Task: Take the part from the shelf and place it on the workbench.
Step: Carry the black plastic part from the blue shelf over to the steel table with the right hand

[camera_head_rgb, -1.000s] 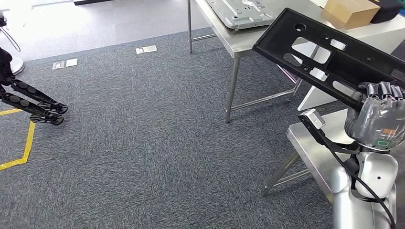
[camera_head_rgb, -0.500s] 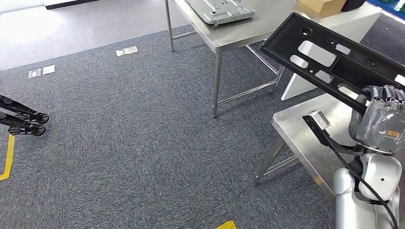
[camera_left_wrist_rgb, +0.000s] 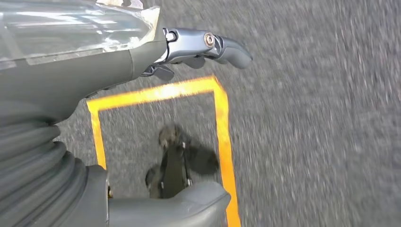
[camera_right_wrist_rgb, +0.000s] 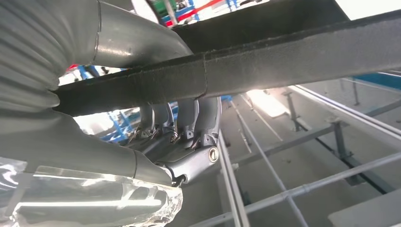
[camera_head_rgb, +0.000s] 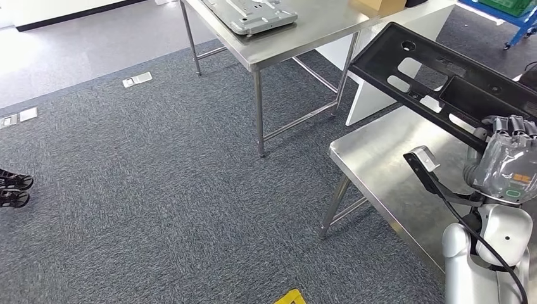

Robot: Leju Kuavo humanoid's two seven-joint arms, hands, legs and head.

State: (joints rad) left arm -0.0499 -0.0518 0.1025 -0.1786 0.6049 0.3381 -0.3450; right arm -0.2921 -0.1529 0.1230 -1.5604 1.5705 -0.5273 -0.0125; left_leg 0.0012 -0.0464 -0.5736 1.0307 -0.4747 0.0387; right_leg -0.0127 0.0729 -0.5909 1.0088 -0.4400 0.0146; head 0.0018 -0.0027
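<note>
A: What's biggest out there?

B: Grey carpet [camera_head_rgb: 158,158], then two steel tables: a far one [camera_head_rgb: 304,31] bearing a grey metal panel [camera_head_rgb: 250,14], and a nearer workbench [camera_head_rgb: 386,171] on the right.

A: And the part?

B: The black part [camera_head_rgb: 443,82], a long frame with cut-outs, is in the air, tilted, above the workbench's right side, not resting on it.

A: Who has it?

B: The right hand [camera_head_rgb: 506,152]; its fingers [camera_right_wrist_rgb: 189,118] wrap around the frame's near edge.

A: The other hand?

B: The left hand [camera_left_wrist_rgb: 198,45] hangs over carpet with yellow floor tape [camera_left_wrist_rgb: 222,127], fingers extended, holding nothing.
</note>
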